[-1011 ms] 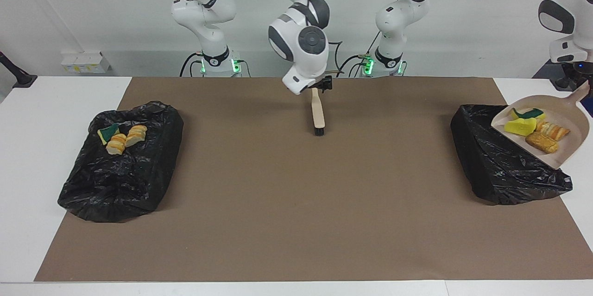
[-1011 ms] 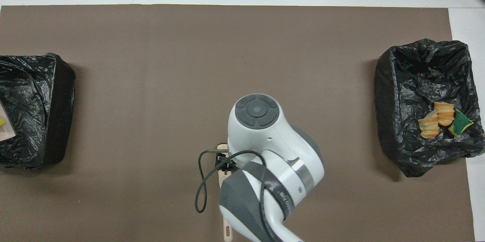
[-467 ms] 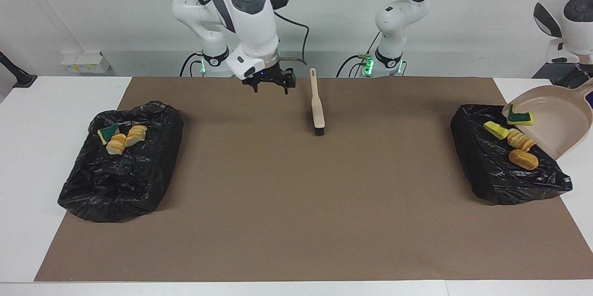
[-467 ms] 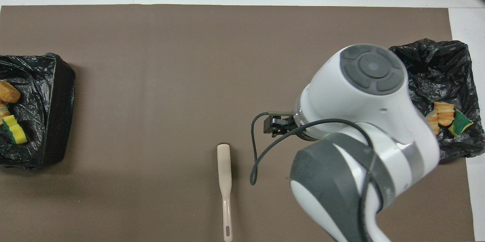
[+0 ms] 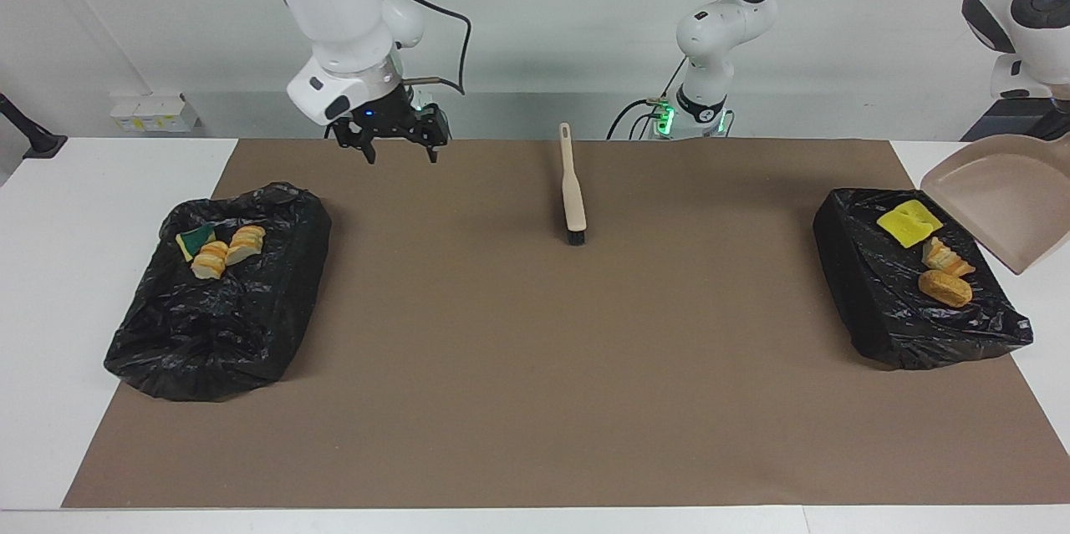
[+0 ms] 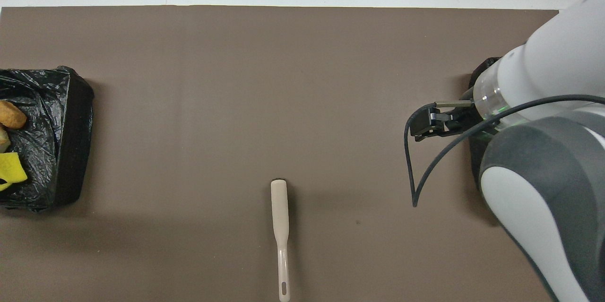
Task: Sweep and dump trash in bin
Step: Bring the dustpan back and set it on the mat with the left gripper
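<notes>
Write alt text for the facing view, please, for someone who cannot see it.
A tilted, empty beige dustpan hangs over a black-lined bin holding yellow sponge and bread-like trash. A brush lies on the brown mat mid-table; the right gripper, fingers open, hovers near a second bin.

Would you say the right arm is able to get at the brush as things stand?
Probably yes: the right gripper hangs open and empty over the mat, the brush lies alone nearby, and nothing stands between them.
</notes>
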